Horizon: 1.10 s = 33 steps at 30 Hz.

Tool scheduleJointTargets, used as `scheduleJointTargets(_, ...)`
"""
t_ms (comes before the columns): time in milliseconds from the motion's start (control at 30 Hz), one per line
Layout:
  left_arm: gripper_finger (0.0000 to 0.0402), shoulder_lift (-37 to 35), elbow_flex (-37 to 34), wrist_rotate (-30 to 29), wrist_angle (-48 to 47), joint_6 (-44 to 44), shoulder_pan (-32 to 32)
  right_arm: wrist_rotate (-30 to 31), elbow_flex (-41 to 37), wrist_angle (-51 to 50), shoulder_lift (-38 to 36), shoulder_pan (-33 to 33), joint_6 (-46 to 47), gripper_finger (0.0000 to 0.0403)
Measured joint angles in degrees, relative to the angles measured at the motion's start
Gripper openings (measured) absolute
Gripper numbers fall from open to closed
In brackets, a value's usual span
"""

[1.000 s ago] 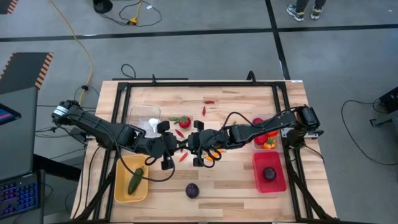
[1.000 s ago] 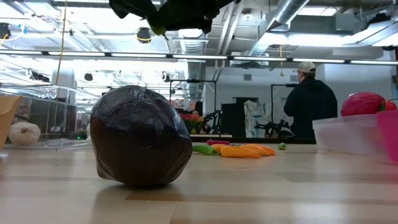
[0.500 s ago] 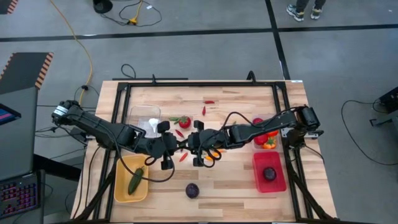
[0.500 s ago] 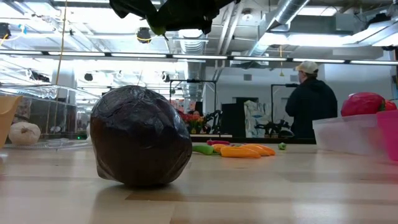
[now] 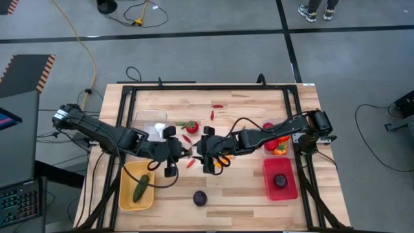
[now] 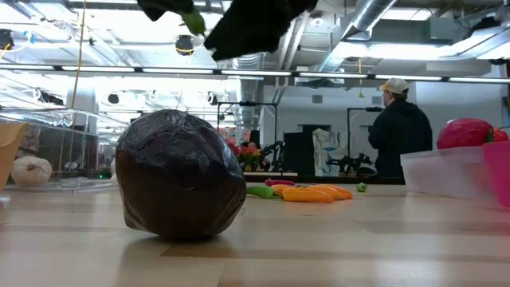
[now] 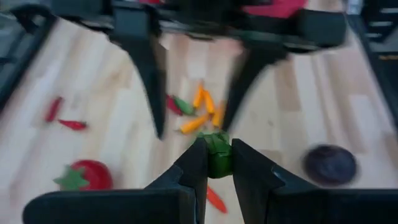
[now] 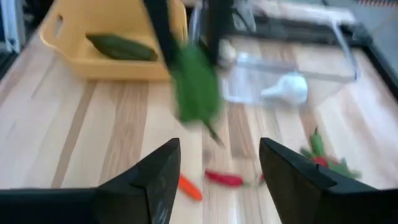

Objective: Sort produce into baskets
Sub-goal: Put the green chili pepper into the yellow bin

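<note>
At the centre of the high view the two arms meet over the table (image 5: 259,194); the left gripper (image 7: 214,158) is seen in its wrist view clamped on a green chilli (image 7: 217,152), while the right gripper (image 8: 217,165) is seen in its own wrist view with fingers spread apart and nothing between them, the same green chilli (image 8: 196,87) hanging just ahead of it.

The sorting is judged to be partly done. In the lower left of the high view a green vegetable (image 5: 141,188) is already lodged in the yellow basket (image 5: 126,194); in the lower right a dark purple round (image 5: 280,181) lies in the red basket (image 5: 288,191); a white garlic (image 5: 158,129) is held in the clear basket (image 5: 145,116) left of centre.

Much is left: a second purple round (image 5: 200,198) rests loose at the bottom centre; a tomato (image 5: 191,126) and red chillies (image 5: 211,115) are scattered above the grippers; orange chillies (image 7: 202,115) lie beneath them; red and orange produce (image 5: 278,144) remains at the right edge, where it cannot be told whether it lies in a bin.
</note>
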Motion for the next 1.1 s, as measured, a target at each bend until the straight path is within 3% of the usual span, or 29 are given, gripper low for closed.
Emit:
scheduleJointTargets(167,0.0051,-2.9,0.0,8.2,-7.7,-6.8,0.0,0.0,0.0,-7.6,0.0,-0.8,3.4,0.0248)
scheduleJointTargets(400,0.0051,-4.9,0.0,33.5,-23.8,-22.1,-0.6,-0.1,0.0,-19.7,0.0,-1.9,7.6,0.0249)
scheduleJointTargets(467,0.0051,-4.9,0.0,37.3,-27.7,-26.6,-1.5,-0.1,0.0,-22.5,0.0,-2.3,8.5,0.0249)
scheduleJointTargets(700,0.0052,-4.9,0.0,36.3,-35.7,-36.8,-5.3,-0.1,0.0,-29.6,0.0,-3.4,9.1,0.0249)
scheduleJointTargets(933,0.0082,-4.9,0.0,36.1,-38.4,-39.0,-7.0,-1.8,-3.0,-31.6,0.0,-5.4,8.5,0.0249)
scheduleJointTargets(1100,0.0116,-4.9,0.0,31.7,-38.3,-39.1,-7.0,-2.8,-5.3,-31.4,0.0,-7.1,6.8,0.0249)
